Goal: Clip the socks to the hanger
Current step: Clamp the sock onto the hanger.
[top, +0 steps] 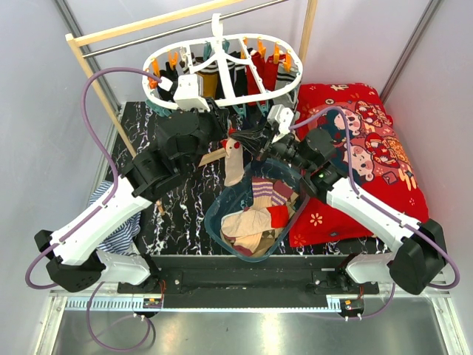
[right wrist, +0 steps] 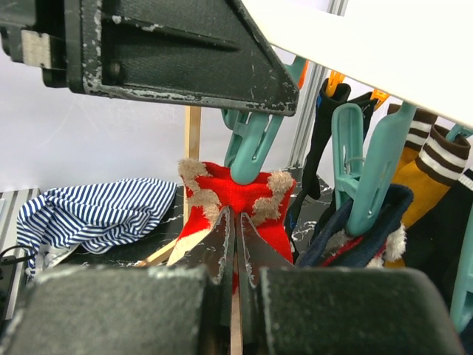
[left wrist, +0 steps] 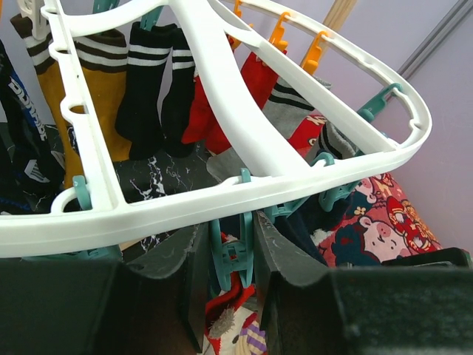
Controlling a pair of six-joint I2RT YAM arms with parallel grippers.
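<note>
Far to the left, a blue-and-white striped cloth (right wrist: 96,214) lay bunched beside the left edge of the black table (top: 185,214). My left arm stretched up from there to the hanger (left wrist: 222,198), the big white oval frame at the back. The left gripper (left wrist: 231,238) sat just under the near rim of the frame. Its two fingers (left wrist: 174,259) were partly closed on a teal clip (left wrist: 233,259) that hung down from the rim. One finger pressed on each side of it. Farther back on the frame I saw hung socks (left wrist: 100,96): a yellow one, two black ones with white stripes, a red one and a grey one.

In the middle of the table, below the frame, sat a clear blue tub (top: 210,218). Loose socks (top: 247,225) were piled in it.

My right arm stretched in from the right side. The right gripper (right wrist: 235,238) was closed tight on a cream sock (right wrist: 222,188) with fuzzy tan patches on its red cuff. It held the sock up, so the top edge stuck out above the fingertips. The sock was right under the teal clip that my left gripper pressed. The tip of the clip touched the top edge of the sock. I could not tell if the clip had bitten onto it.

On the far right lay a red cushion (top: 369,140) with cartoon pictures.
</note>
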